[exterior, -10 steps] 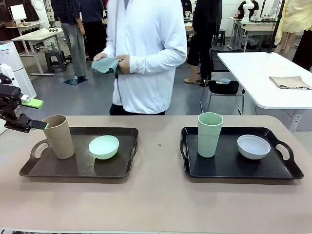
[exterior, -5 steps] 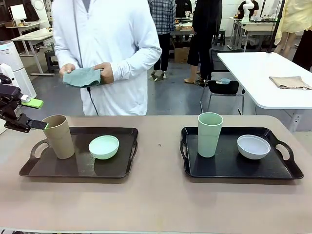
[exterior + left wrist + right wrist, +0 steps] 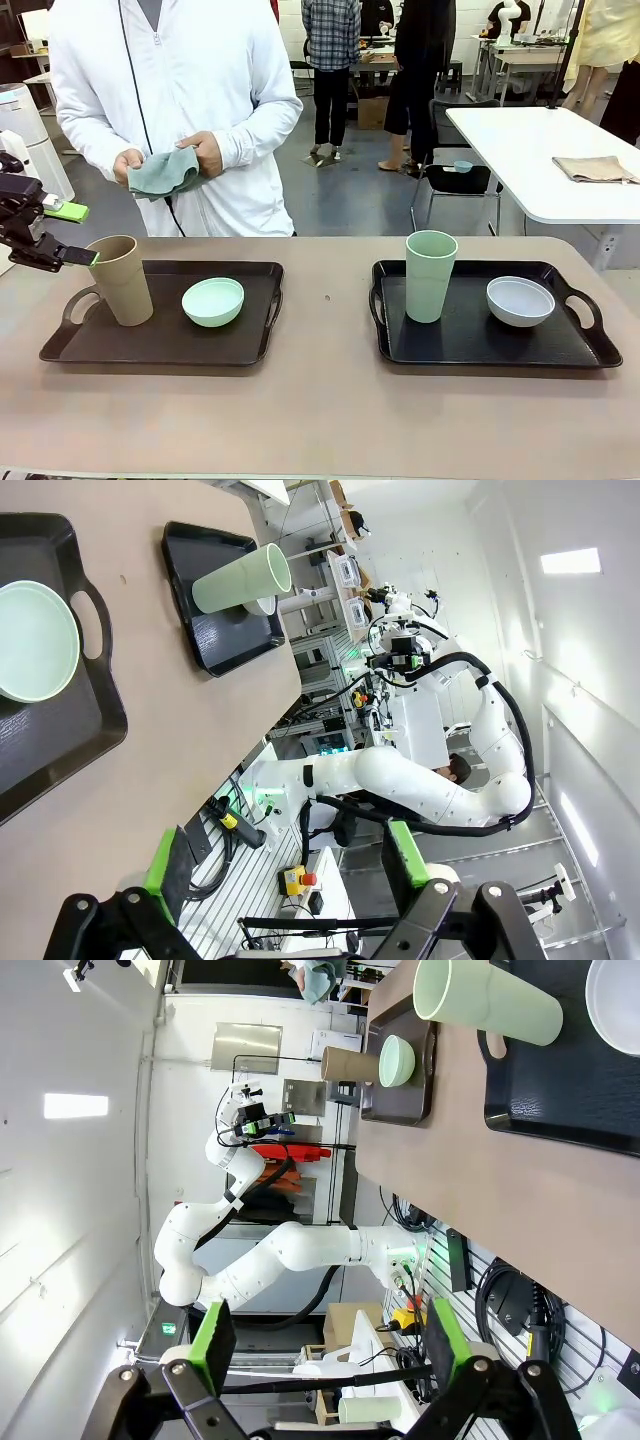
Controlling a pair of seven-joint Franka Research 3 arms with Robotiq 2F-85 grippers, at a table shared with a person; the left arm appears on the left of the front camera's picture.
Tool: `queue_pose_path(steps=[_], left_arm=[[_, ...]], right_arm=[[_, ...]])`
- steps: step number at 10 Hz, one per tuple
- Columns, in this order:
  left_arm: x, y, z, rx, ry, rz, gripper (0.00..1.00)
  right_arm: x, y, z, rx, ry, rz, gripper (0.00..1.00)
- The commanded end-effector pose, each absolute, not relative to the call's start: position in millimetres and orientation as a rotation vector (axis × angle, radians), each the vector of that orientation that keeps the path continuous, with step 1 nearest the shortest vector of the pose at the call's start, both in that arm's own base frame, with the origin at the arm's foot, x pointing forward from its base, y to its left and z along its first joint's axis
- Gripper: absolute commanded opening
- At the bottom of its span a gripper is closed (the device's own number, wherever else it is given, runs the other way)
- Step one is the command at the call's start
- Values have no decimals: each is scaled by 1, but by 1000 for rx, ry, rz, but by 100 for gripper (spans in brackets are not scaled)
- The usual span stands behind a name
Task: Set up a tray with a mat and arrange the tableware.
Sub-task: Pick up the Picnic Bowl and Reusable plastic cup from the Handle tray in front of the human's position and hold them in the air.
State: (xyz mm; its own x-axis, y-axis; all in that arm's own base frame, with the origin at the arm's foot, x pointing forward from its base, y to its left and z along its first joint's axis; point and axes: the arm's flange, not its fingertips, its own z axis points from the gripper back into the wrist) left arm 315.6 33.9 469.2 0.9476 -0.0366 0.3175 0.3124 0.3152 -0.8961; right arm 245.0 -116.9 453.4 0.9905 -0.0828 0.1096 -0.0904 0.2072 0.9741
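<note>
The left pincer [image 3: 70, 233], jaws apart (nothing held), hung mid-left, just beside the tan cup [image 3: 120, 280]; the right pincer [image 3: 328, 1335] gaped likewise.

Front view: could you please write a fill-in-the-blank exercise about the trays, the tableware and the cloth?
1. The tan cup and the mint green bowl stand on the tray on the robot's ____ side.
2. On the other tray, the pale green cup stands beside a bowl whose colour is ____.
3. The cloth is in the hands of the ____.
4. The left gripper, close to the tan cup's rim, has its fingers ____.

Missing words: left; white; person; open
</note>
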Motion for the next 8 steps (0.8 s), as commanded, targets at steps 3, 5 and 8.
queue_pose_path(steps=[3, 5, 8], left_arm=[[315, 33, 469, -1252, -281, -247, 100], [315, 33, 469, -1252, -281, -247, 100], [315, 33, 469, -1252, -281, -247, 100]], right_arm=[[244, -118, 453, 1349, -164, 24, 100], [244, -118, 453, 1349, -164, 24, 100], [244, -118, 453, 1349, -164, 24, 100]])
